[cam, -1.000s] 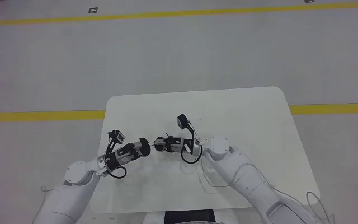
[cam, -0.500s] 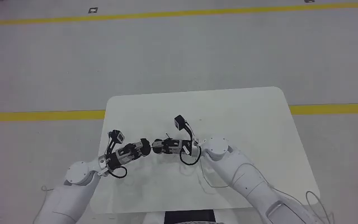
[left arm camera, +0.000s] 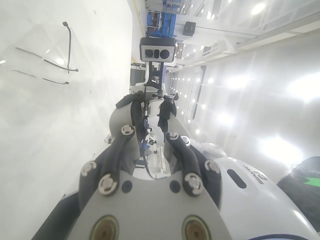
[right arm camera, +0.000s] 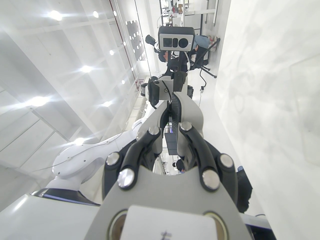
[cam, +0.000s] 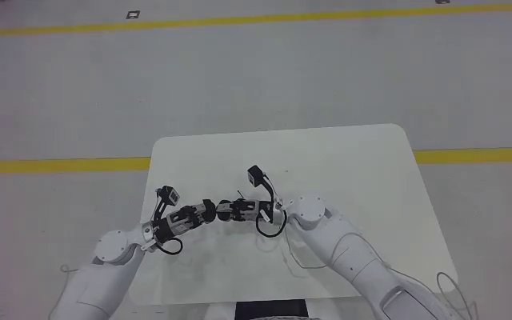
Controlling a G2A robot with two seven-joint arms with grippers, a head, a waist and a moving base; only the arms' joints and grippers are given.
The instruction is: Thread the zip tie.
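The white table stands on a grey floor with yellow lines; above its near part the left gripper and the right gripper meet tip to tip. The right one is closed on the black zip tie — whether the left one grips it too, I cannot tell. Spare ties lie on the table, close together.

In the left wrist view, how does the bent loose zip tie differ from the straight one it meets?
The bent zip tie curves; the straight zip tie runs nearly straight. The bent one's head lies far from where they meet, the straight one's right beside it. Both are thin, dark and lie on the table.
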